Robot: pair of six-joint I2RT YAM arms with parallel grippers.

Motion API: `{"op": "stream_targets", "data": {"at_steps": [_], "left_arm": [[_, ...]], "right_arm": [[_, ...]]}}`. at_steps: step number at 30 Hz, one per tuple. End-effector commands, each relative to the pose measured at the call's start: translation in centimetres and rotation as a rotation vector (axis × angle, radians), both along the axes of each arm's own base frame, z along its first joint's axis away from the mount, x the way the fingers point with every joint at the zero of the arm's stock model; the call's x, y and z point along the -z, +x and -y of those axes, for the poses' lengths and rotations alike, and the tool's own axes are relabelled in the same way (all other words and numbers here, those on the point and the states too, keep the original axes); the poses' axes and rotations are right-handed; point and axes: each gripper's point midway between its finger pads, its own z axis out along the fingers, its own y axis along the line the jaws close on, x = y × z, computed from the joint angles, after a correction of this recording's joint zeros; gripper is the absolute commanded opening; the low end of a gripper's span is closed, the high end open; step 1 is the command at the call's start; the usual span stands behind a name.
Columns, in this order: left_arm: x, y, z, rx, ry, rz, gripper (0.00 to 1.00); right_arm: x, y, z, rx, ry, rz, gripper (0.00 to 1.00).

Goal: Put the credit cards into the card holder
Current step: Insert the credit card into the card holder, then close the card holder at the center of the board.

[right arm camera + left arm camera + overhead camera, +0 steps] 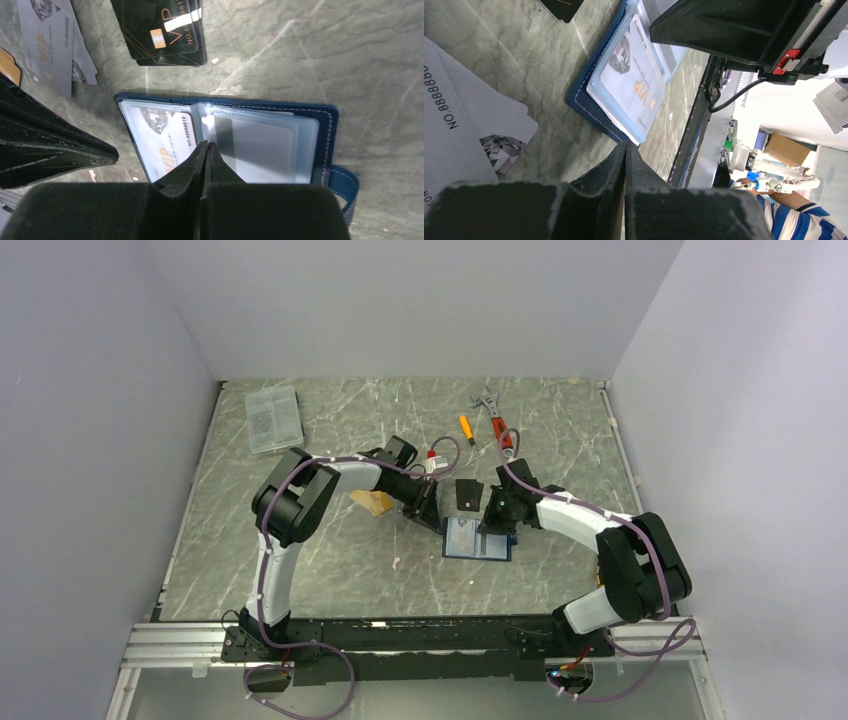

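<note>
The card holder [327, 125] lies open on the marble table, a navy wallet with clear sleeves. A silvery-white VIP card [160, 135] sits in its left sleeve. My right gripper [205, 145] is shut with nothing in it, its tips over the wallet's middle fold. My left gripper [626, 146] is shut too and hovers just off the card holder's [584, 95] corner. Loose credit cards lie beyond the wallet: two black ones [160, 30], silvery ones [47, 40] and an orange one [9, 65]. From above, both grippers [437, 518] [490, 525] meet at the wallet [476, 540].
A clear grey compartment box [272, 418] stands at the back left. An orange screwdriver [466, 428] and a red-handled wrench [497, 422] lie at the back centre. A small red-capped bottle [432, 458] stands behind the left gripper. Walls close in three sides.
</note>
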Motion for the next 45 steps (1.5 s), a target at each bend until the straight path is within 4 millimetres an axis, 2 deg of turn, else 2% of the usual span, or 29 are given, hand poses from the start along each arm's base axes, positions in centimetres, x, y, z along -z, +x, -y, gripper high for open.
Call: {"op": "stream_targets", "data": {"at_steps": [1, 5, 13, 14, 17, 19, 20, 23, 24, 28, 35, 38, 42, 45], "left_arm": [[-1.1, 0.0, 0.1, 0.018, -0.025, 0.06, 0.08], [-0.4, -0.1, 0.3, 0.029, -0.02, 0.051, 0.08], [-0.4, 0.0, 0.5, 0.038, -0.025, 0.053, 0.07], [-0.5, 0.0, 0.5, 0.04, -0.028, 0.054, 0.07], [-1.1, 0.1, 0.4, 0.047, -0.036, 0.058, 0.07], [-1.5, 0.1, 0.2, 0.044, -0.038, 0.061, 0.07], [-1.6, 0.2, 0.1, 0.043, -0.041, 0.064, 0.07], [-1.9, 0.1, 0.0, 0.044, -0.041, 0.063, 0.07], [-2.0, 0.1, 0.0, 0.045, -0.044, 0.06, 0.07], [-2.4, -0.1, -0.1, 0.048, -0.053, 0.055, 0.06], [-3.4, 0.3, -0.2, 0.053, -0.039, 0.086, 0.07], [-3.4, 0.4, -0.2, 0.039, -0.02, 0.099, 0.13], [-2.9, 0.0, -0.2, 0.043, 0.001, 0.091, 0.28], [-1.9, -0.6, -0.5, 0.036, 0.033, 0.082, 0.31]], "right_arm": [[-0.7, 1.1, -1.6, -0.014, 0.012, 0.038, 0.0], [-0.4, 0.8, -2.7, -0.028, 0.03, 0.024, 0.0], [-2.0, 1.4, -4.1, -0.059, 0.061, 0.049, 0.0], [-2.3, 1.4, -4.1, -0.064, 0.058, 0.048, 0.04], [-3.6, 1.5, -3.1, -0.053, 0.047, 0.069, 0.34], [-4.9, 1.4, -1.7, -0.029, 0.048, 0.097, 0.6], [-5.3, 1.3, -0.7, -0.013, 0.042, 0.105, 0.7], [-6.1, 0.2, 1.4, 0.006, -0.01, 0.121, 0.97], [-6.1, -0.3, 2.1, 0.011, -0.04, 0.12, 0.99], [-6.1, -1.7, 4.0, 0.025, -0.112, 0.13, 1.0], [-2.8, -3.3, 4.2, 0.008, -0.107, 0.086, 1.0], [-1.8, -3.2, 4.3, 0.02, -0.121, 0.068, 0.99], [-0.9, -2.4, 4.7, 0.052, -0.152, 0.072, 0.83], [-0.3, -1.8, 4.6, 0.065, -0.151, 0.073, 0.65]]}}
